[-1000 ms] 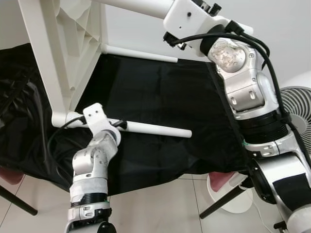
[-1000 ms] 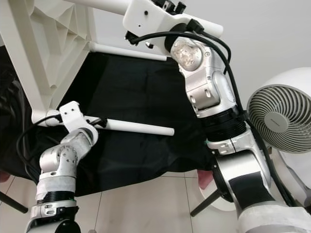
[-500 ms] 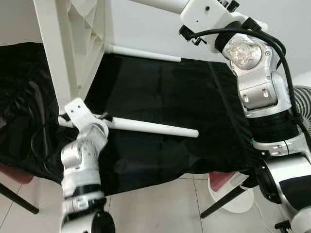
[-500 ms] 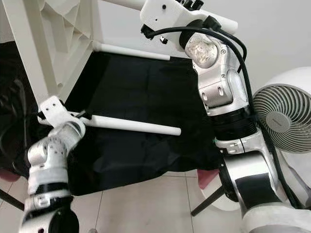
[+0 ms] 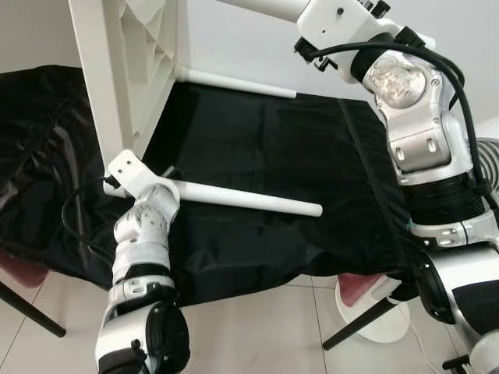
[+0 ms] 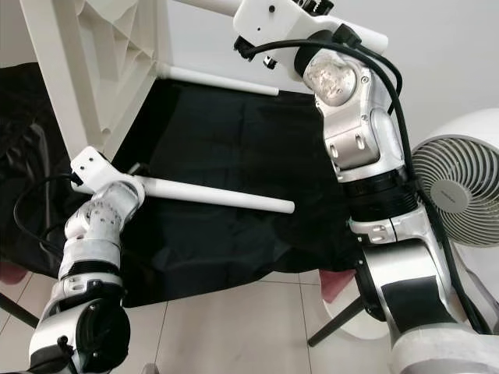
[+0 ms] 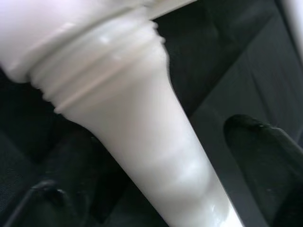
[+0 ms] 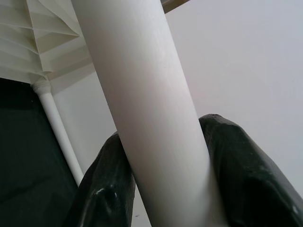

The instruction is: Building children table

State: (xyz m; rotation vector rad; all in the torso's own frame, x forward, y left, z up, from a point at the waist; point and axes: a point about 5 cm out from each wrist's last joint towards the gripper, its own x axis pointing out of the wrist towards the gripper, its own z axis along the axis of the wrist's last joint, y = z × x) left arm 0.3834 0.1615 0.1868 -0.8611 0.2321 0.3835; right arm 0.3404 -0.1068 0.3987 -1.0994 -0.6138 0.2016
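Table top: white ribbed plastic table top [image 5: 125,70], tipped on edge, upper left of the head views; moulded ribs face the camera.
Legs, count: three white round plastic legs in view, all jutting sideways from the table top toward the right of the frame.
Lower leg: long white tube [image 5: 245,199] across the centre of the frame, its free end right of centre; the threaded collar end [image 7: 94,61] sits at the table top's lower corner.
Middle leg: thinner-looking white tube [image 5: 234,82] further back, running from the table top along the upper edge of the black cloth.
Upper leg: white tube [image 6: 207,5] at the top of the frame, reaching the right gripper.
Left gripper: left gripper [image 7: 156,156] straddles the lower leg just below its collar; the black fingers [image 7: 260,146] lie on either side of the tube with gaps showing, so loose rather than clamped.
Right gripper: right gripper [image 8: 165,189], top right of the head views, pinched onto the upper leg; both black pads [image 8: 241,165] press the tube.
Containers: cannot make out any.
Surroundings: black fabric sheet [image 5: 273,148] spread under and behind the legs; white round floor fan [image 6: 460,187] at right edge; pale tiled floor [image 5: 257,327] at bottom; pink-seated chair with black legs [image 5: 355,300] lower right.
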